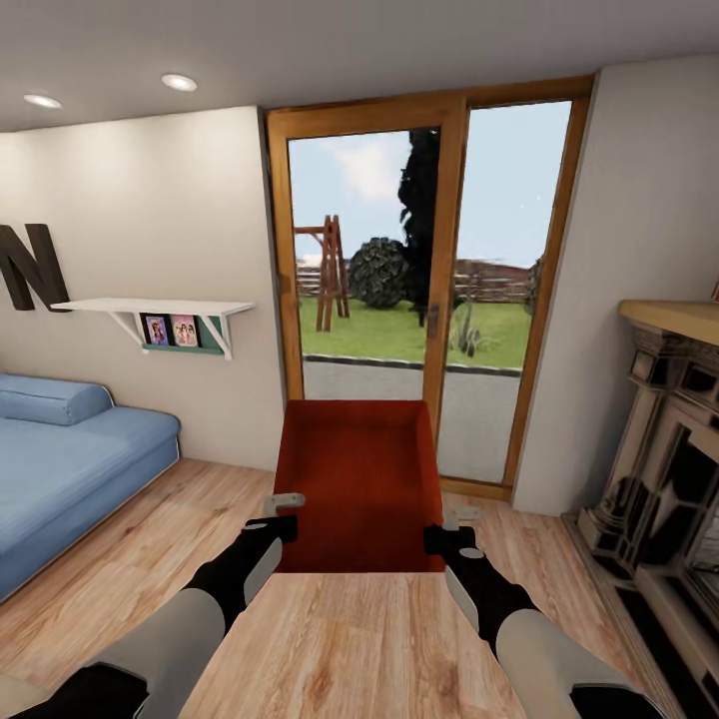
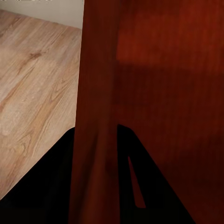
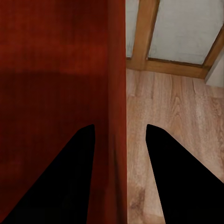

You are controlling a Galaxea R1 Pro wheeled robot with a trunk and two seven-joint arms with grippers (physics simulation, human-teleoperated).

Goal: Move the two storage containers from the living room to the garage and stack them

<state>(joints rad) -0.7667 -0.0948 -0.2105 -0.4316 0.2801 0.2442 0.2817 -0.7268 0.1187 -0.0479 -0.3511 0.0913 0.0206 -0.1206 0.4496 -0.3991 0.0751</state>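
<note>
Between both arms, the storage container sits with each tool straddling 1 side wall.

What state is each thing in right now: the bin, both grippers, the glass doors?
storage container: open top, nothing inside, held up between both grippers above the wood floor.
left gripper: shut on the container's left wall, one finger each side.
right gripper: partly open around the container's right wall, fingers straddling it.
glass doors: closed.
</note>
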